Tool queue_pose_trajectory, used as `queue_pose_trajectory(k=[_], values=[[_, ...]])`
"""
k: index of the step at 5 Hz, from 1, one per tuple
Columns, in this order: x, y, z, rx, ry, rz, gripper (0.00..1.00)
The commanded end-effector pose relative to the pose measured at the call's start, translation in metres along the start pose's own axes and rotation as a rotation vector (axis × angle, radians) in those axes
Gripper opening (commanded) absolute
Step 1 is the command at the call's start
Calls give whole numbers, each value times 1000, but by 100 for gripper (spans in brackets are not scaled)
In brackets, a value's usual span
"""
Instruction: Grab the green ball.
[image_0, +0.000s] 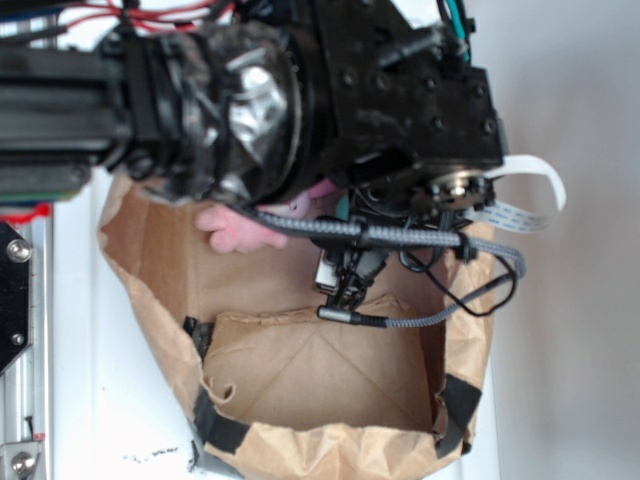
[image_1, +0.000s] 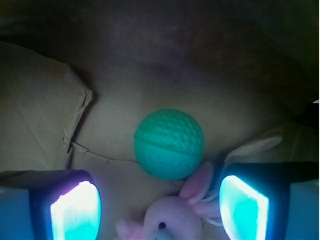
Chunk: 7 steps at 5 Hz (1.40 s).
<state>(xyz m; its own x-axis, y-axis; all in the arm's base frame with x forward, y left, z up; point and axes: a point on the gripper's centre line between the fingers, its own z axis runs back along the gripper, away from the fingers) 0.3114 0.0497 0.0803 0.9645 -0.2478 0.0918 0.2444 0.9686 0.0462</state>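
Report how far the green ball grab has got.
Done: the gripper is down inside the paper bag, jaws open. In hand: nothing; the green ball lies free ahead of the fingers, with the pink bunny between them. Left: advance past the bunny, close on the ball.

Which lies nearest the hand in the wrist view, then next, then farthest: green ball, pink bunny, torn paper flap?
1. Pink bunny, between the fingers of the hand.
2. Green ball, just beyond, centre.
3. Torn paper flap, far left.
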Motion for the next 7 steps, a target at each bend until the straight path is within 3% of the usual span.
queue_pose_trajectory(k=[1,5,7], values=[[25,5,12,43,-99,6,100],[34,-1,-11,75,-122,9,100],[24,-6,-24,107,-98,-26,100]])
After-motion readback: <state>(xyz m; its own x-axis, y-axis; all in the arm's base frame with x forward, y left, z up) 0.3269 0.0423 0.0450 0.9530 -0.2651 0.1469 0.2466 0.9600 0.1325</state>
